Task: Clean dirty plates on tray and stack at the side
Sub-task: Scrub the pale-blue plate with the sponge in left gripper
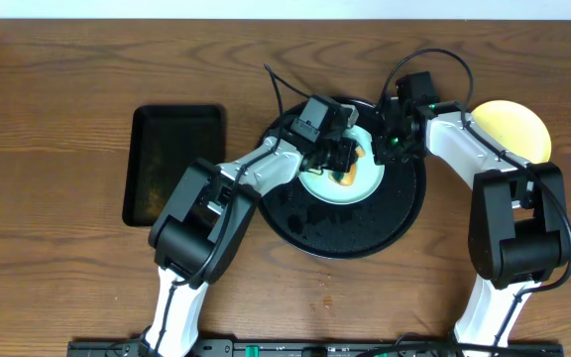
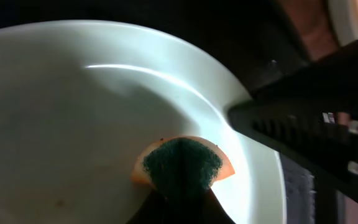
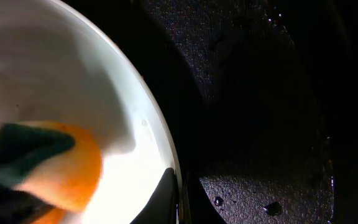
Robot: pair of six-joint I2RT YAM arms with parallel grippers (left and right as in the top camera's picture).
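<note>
A pale mint plate (image 1: 337, 183) lies on the round black tray (image 1: 365, 233). My left gripper (image 1: 337, 156) is shut on an orange sponge with a green scouring face (image 1: 349, 176) and presses it on the plate's inside (image 2: 73, 112). The left wrist view shows the sponge (image 2: 182, 165) at my fingertips (image 2: 182, 208). My right gripper (image 1: 393, 149) is shut on the plate's right rim, one finger (image 3: 163, 199) lying over the rim (image 3: 148, 130). A faint brown speck (image 2: 58, 202) marks the plate. A pale yellow plate (image 1: 513, 129) sits on the table at the right, off the tray.
A smaller rectangular black tray (image 1: 171, 164) lies on the wooden table to the left. Water drops (image 3: 272, 208) dot the wet round tray. Both arms meet over the tray's upper half.
</note>
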